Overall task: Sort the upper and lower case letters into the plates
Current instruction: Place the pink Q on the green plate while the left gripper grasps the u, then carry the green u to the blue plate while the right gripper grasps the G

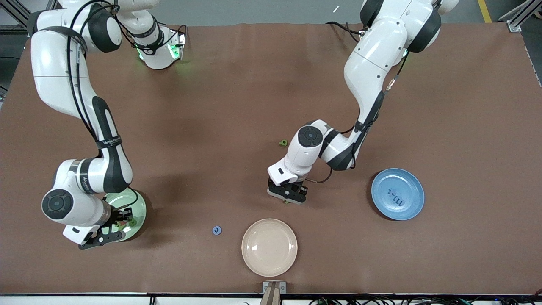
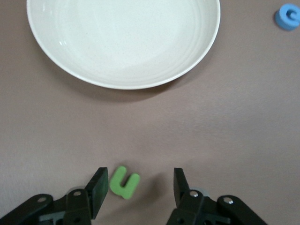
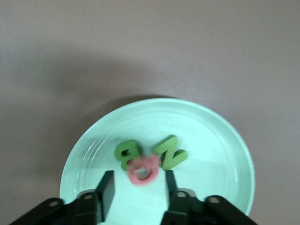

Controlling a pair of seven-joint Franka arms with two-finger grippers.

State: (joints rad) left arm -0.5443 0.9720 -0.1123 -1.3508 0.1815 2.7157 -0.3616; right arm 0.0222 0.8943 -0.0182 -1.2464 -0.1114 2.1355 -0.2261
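Two pincers gape: left around green u, right over green plate.

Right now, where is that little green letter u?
The green letter u lies on the brown table between the open fingers of the left gripper, a little farther from the front camera than the cream plate.

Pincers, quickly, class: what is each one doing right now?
Left pincer: open, low at the table, fingers either side of the green u, not gripping it.
Right pincer: open over the pale green plate, pink Q between its fingers.
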